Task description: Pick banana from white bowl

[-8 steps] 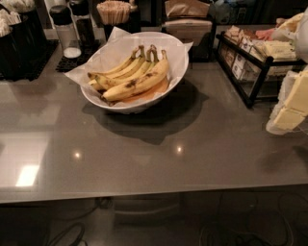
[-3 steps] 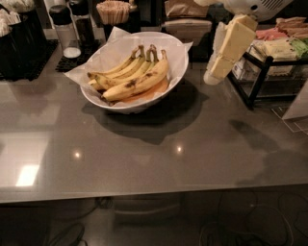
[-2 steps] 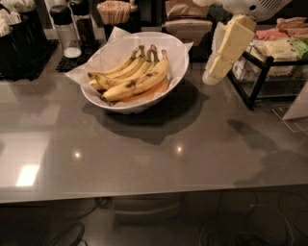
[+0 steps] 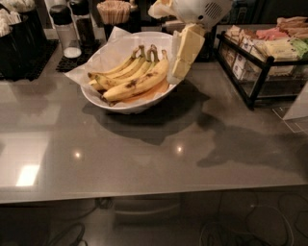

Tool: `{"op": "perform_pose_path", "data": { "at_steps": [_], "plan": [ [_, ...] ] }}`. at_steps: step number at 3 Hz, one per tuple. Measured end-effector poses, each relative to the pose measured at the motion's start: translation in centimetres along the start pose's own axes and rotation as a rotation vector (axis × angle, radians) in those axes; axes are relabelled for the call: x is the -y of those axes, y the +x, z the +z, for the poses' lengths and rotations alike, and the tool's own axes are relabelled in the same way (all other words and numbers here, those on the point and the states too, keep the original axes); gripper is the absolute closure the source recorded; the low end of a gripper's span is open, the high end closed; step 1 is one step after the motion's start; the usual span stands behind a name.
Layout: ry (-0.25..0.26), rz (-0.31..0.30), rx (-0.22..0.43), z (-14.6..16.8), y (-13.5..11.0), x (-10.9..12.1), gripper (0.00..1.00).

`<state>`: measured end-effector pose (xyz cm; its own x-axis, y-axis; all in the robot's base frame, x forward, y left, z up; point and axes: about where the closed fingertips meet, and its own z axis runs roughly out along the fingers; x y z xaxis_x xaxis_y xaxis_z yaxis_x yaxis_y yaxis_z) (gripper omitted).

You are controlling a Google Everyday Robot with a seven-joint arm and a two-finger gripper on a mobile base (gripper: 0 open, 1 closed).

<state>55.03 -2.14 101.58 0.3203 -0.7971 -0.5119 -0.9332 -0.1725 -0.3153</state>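
**Gripper moving at the bowl's right rim, bananas all in the bowl**

The white bowl (image 4: pixel 120 106) sits toward the back of the grey counter (image 4: pixel 144 158), left of centre, lined with crinkled white paper (image 4: pixel 115 45) that sticks up past the rim at the back. Inside it is the bunch of bananas (image 4: pixel 134 79) – yellow with brown spots, lying on their sides, stems pointing up and to the right, tips down to the left. All of them rest in the bowl.

The gripper (image 4: pixel 180 67) comes down from the white arm housing (image 4: pixel 202 9) at the top of the view and hangs at the bowl's right edge, just beside the stem end of the bunch. It's cream coloured and tilted, lower end leaning left toward the bowl. Whether it's touching a banana or the paper – can't tell from this angle, but it's spread wide open. Nothing visibly in its hold.

Other stuff: a black wire rack (image 4: pixel 255 81) of packets off to the right, two dark-capped shakers (image 4: pixel 65 29) behind the bowl on the left, and a cup of wooden stirrers (image 4: pixel 114 12) at the back.
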Motion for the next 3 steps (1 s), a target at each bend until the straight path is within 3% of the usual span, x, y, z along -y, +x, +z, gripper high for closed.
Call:
{"op": "perform_pose_path", "data": {
  "at_steps": [2, 3],
  "plan": [
    [-0.006, 0.001, 0.008, 0.7, 0.0, 0.2, 0.00],
    [-0.065, -0.021, 0.048, 4.0, -0.2, 0.8, 0.00]
  ]
}}
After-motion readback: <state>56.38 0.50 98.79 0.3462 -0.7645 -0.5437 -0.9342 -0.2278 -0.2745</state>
